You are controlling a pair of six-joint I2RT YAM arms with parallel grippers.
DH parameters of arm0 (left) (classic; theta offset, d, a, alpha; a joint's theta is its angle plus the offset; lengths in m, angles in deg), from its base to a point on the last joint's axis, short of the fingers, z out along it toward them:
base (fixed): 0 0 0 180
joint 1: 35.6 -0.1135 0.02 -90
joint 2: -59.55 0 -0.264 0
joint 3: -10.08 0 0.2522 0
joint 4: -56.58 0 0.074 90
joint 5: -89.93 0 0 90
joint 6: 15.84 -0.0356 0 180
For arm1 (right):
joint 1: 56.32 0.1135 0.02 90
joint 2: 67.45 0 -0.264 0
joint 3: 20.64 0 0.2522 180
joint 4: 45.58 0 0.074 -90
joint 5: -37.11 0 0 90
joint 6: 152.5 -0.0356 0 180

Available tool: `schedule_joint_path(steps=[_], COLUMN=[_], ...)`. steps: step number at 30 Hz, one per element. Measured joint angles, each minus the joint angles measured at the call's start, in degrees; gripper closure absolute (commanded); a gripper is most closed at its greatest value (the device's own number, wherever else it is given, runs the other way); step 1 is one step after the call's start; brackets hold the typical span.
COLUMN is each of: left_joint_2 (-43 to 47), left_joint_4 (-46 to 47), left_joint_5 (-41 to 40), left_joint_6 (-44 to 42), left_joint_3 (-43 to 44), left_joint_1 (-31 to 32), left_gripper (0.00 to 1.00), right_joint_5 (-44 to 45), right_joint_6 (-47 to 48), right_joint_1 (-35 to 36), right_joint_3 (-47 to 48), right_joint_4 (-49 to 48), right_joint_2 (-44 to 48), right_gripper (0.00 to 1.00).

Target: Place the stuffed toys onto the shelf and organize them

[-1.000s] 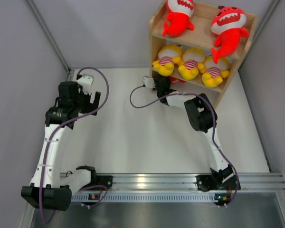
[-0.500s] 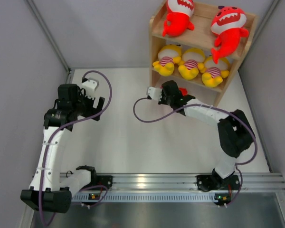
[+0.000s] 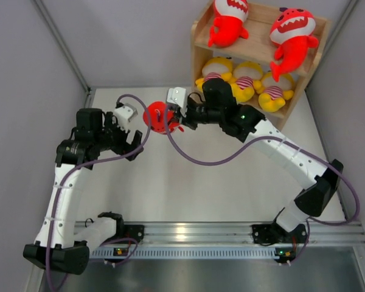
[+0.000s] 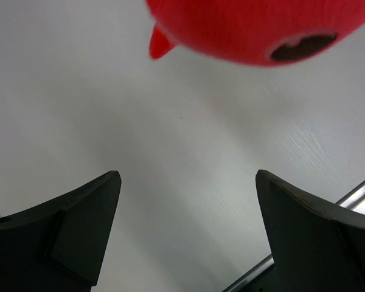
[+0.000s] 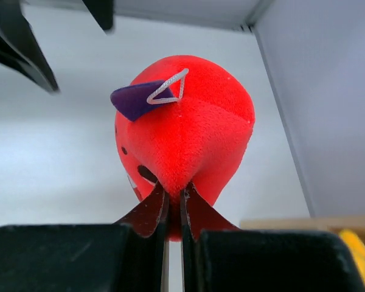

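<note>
My right gripper (image 3: pixel 177 115) is shut on a red plush shark (image 3: pixel 158 117) and holds it above the table, left of the wooden shelf (image 3: pixel 199 61). In the right wrist view the shark (image 5: pixel 182 137) is pinched between my right gripper (image 5: pixel 173 204). Two red sharks (image 3: pixel 228 21) sit on the top tier. Three yellow striped plush animals (image 3: pixel 246 80) sit on the lower tier. My left gripper (image 3: pixel 132 145) is open and empty just left of and below the held shark. The left wrist view shows the shark (image 4: pixel 255 27) above my open left gripper (image 4: pixel 187 182).
Grey walls close in the table on the left, back and right. A purple cable (image 3: pixel 188 155) loops from the right arm over the table. A metal rail (image 3: pixel 231 231) runs along the near edge.
My right arm has swung left and away from the shelf's foot, carrying the red shark into view. My left gripper has moved right toward it.
</note>
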Motion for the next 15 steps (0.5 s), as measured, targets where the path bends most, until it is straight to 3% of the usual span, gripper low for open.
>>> schedule_joint_path(steps=[6, 15], left_joint_2=[-0.4, 0.4], left_joint_4=[-0.1, -1.3], left_joint_5=[3.1, 4.9], left_joint_6=[-1.4, -4.4], left_joint_3=[1.4, 3.3], left_joint_1=[3.1, 3.3], left_gripper=[0.01, 0.01], right_joint_5=[-10.3, -15.3], right_joint_6=[-3.3, -0.1], right_joint_1=[2.7, 3.9], right_joint_3=[8.6, 11.5], right_joint_4=[3.2, 8.7], right_joint_2=[-6.7, -9.4], right_gripper=[1.00, 1.00])
